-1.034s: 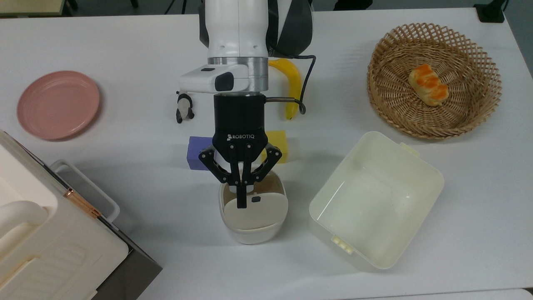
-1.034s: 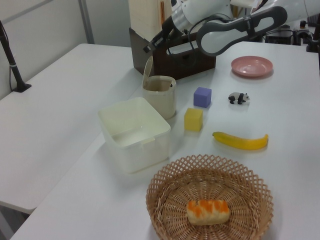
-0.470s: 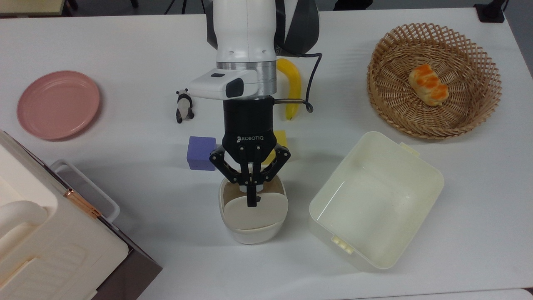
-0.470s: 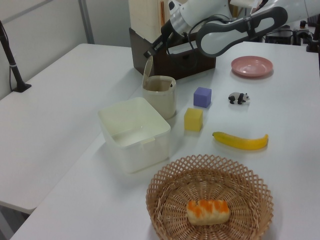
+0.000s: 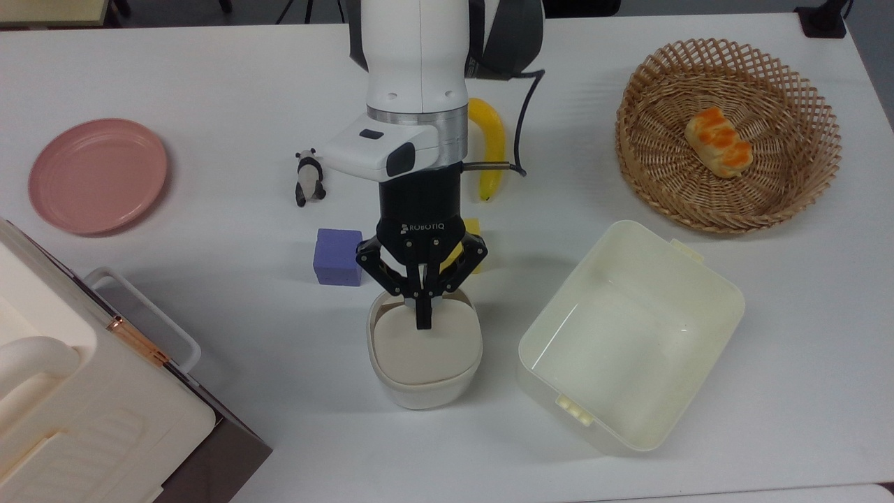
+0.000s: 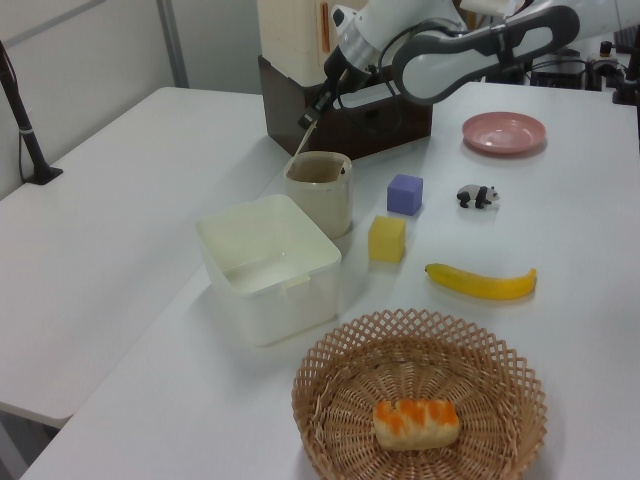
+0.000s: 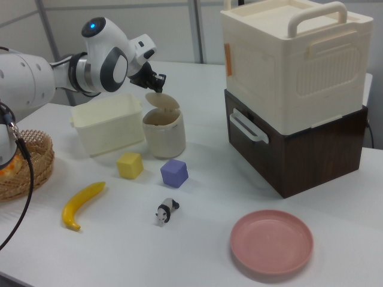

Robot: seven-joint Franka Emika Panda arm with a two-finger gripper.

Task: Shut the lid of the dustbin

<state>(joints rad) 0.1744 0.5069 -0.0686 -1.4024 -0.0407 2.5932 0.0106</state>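
The lid is partly lowered but seemingly not latched onto the dustbin mid-counter, with the claw, fingers together, pressing its free edge.

Robot lab — white tables, scattered test props.

White Panda arm reaches out over the tabletop from its far edge in the top view, wrist w/ black cable bent downward, black Robotiq gripper pointing down, fingers pressed together, tips angled toward the near edge.
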